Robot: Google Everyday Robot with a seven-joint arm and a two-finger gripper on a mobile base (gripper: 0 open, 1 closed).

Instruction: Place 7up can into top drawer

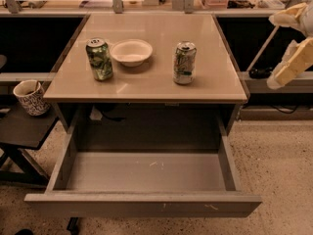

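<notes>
The 7up can (184,62), pale silver-white with green markings, stands upright on the tan table top (156,84), right of centre. The top drawer (146,173) is pulled wide open below the table and holds nothing; its scuffed grey front panel (142,204) faces me. My gripper (277,51) hangs in the air off the table's right edge, level with the can and well to its right, apart from it. Its pale fingers (293,61) stand apart with nothing between them.
A darker all-green patterned can (99,58) stands at the table's left, with a white bowl (131,51) between the two cans. A patterned mug (31,97) sits on a low dark stand at the left. Cluttered shelves run along the back.
</notes>
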